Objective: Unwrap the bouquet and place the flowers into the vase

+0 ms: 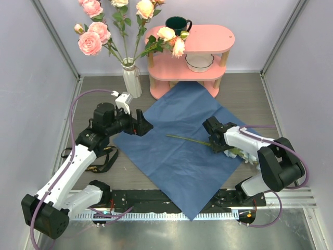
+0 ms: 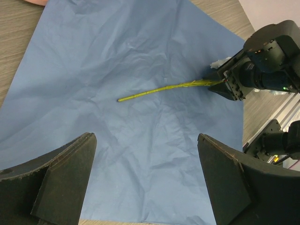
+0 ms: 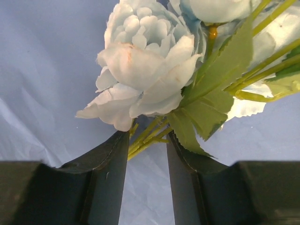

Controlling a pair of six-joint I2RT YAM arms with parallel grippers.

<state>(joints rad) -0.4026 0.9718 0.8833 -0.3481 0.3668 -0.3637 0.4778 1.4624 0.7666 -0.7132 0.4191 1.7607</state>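
The blue paper sheet [image 1: 177, 161] [image 2: 117, 61] lies unfolded on the table. On it lies one of the flowers, a pale blue clustered bloom [image 3: 140, 70] [image 1: 245, 154] whose green stem [image 1: 187, 139] [image 2: 159, 90] points left. My right gripper [image 3: 147, 136] [image 1: 214, 137] [image 2: 229, 86] straddles the stems just below the bloom. Its fingers sit close on both sides, but a firm clamp does not show. The left gripper [image 2: 146, 137] [image 1: 141, 124] hovers open and empty over the sheet's left edge. At the back left, the cream ribbed vase [image 1: 131, 78] holds several roses [image 1: 93, 39].
A pink three-tier shelf [image 1: 218, 73] stands at the back with a dark green mug [image 1: 178, 24] on top and a white bowl [image 1: 199, 61] below. The black ribbon [image 1: 101, 160] lies on the table by the left arm. Grey walls close in both sides.
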